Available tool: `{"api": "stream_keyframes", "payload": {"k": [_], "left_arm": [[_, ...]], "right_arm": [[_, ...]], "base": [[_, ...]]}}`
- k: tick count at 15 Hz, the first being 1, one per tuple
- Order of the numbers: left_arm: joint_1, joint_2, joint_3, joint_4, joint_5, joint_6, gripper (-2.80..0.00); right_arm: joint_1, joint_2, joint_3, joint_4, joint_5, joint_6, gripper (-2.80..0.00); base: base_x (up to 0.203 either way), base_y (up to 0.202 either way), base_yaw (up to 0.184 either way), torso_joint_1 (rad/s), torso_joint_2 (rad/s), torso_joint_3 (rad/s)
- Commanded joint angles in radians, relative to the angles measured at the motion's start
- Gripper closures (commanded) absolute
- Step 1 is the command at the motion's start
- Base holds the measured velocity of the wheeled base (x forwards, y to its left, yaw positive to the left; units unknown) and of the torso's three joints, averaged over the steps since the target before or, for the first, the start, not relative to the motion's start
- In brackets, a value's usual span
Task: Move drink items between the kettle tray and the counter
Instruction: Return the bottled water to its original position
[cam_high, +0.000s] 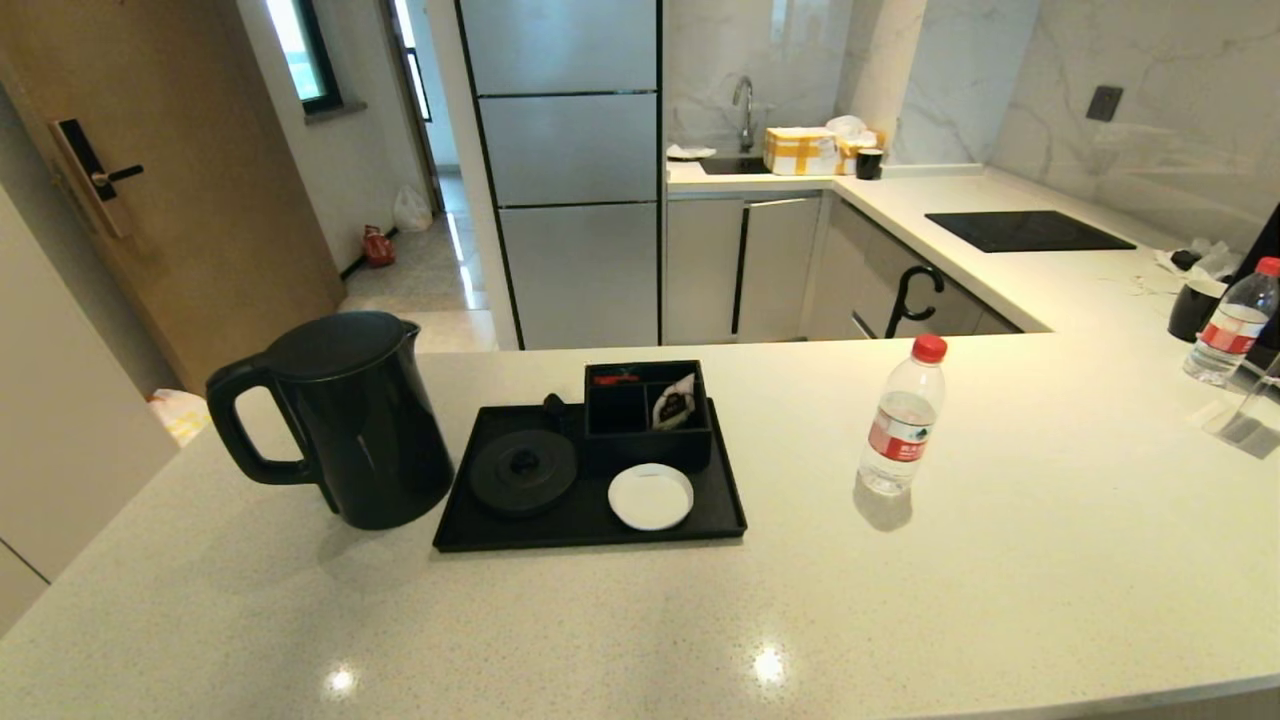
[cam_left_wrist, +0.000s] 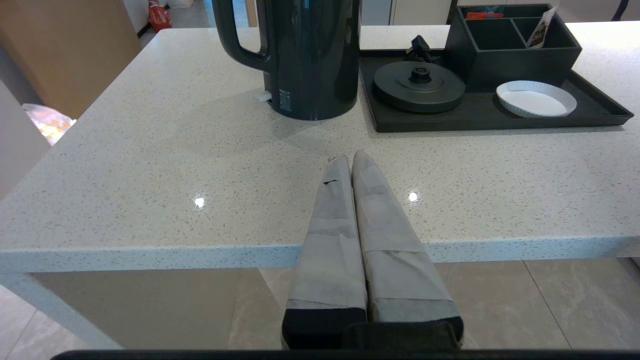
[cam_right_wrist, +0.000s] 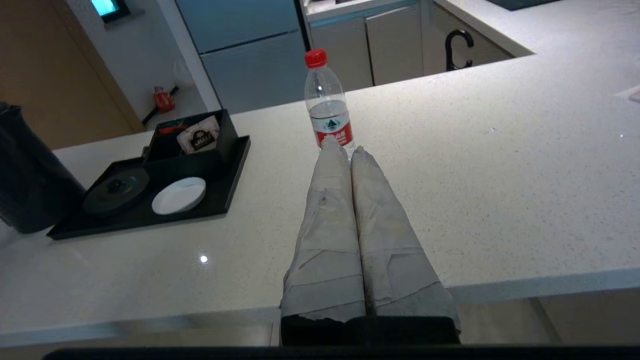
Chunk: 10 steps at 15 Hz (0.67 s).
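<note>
Kettle (cam_high: 345, 420) and bottle (cam_high: 902, 418) stand on the counter (cam_high: 640, 620) flanking the tray (cam_high: 590, 520); left gripper (cam_left_wrist: 351, 159) and right gripper (cam_right_wrist: 344, 148), fingers pressed together, hover at its near edge.

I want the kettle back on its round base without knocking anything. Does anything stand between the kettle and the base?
Nothing visible does. The kettle stands on the counter just left of the tray, and the round base sits bare at the tray's near-left end. The compartment box and white coaster lie to the right of it.
</note>
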Motion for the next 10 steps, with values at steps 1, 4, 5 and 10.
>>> {"api": "stream_keyframes", "payload": {"k": [1,4,5,10], "left_arm": [[0.000,0.000,0.000,0.000,0.000,0.000,0.00],[0.000,0.000,0.000,0.000,0.000,0.000,0.00],[0.000,0.000,0.000,0.000,0.000,0.000,0.00],[0.000,0.000,0.000,0.000,0.000,0.000,0.00]], "right_arm": [[0.001,-0.031,0.075,-0.028,0.000,-0.003,0.00],[0.002,-0.062,0.176,-0.039,0.000,-0.070,0.00],[0.002,-0.086,0.206,-0.035,-0.010,-0.120,0.00],[0.003,-0.095,0.219,-0.031,-0.041,-0.119,0.00]], "base": [[0.000,0.000,0.000,0.000,0.00,0.000],[0.000,0.000,0.000,0.000,0.00,0.000],[0.000,0.000,0.000,0.000,0.00,0.000],[0.000,0.000,0.000,0.000,0.00,0.000]]}}
